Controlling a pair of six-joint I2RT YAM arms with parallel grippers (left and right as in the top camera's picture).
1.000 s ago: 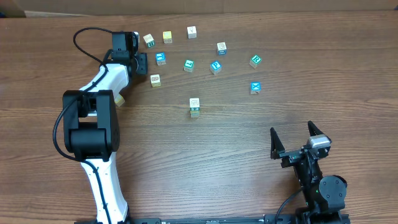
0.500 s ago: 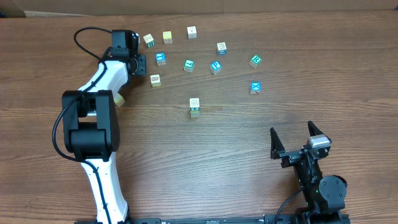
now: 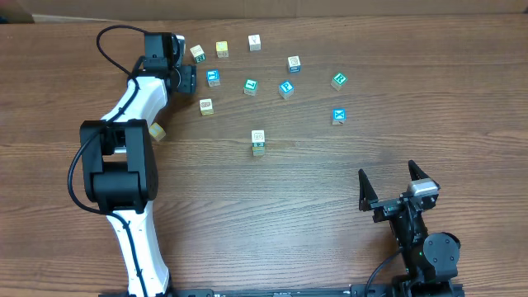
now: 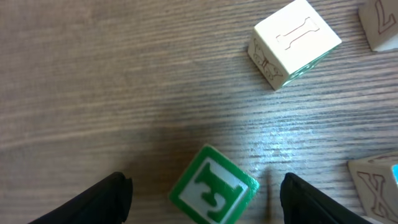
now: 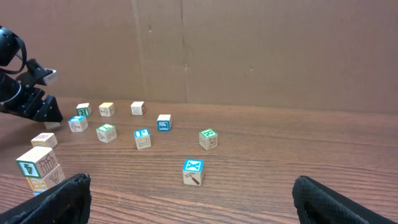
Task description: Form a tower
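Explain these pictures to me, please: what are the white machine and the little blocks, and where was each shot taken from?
These are two robot arms at a brown wooden table. One picture looks down from above; the other two come from a camera on each arm's wrist. Small wooden picture cubes lie scattered, and three stacked make a little tower. The left claw is open, with a green-faced wooden cube lying between its fingers, not gripped. The right claw is open and empty, far from the cubes.
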